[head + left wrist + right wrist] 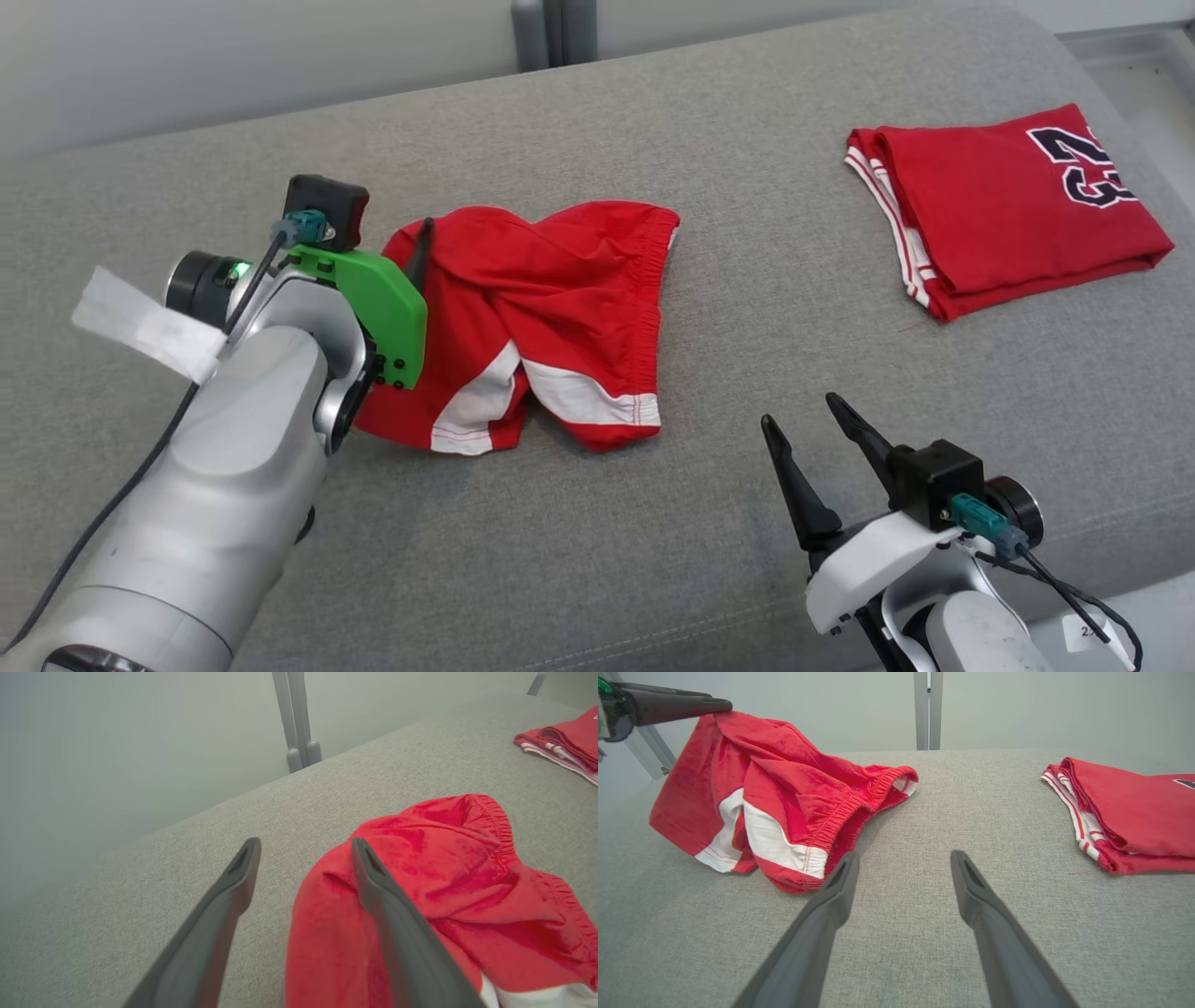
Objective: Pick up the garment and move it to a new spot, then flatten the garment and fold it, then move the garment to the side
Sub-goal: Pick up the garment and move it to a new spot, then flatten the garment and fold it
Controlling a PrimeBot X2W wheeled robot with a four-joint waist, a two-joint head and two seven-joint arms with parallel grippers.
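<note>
Hovering at nine o'clock, the left gripper point(304, 844) is gaping wide over crumpled red shorts point(551, 308), seemingly to drop them; the right gripper point(800, 411) is sitting spread at five o'clock.

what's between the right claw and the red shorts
Nothing visible. Only bare grey cushion lies between the open right claw and the nearest hem of the red shorts. The folded red jersey sits well off to the right, out of that path.
</note>
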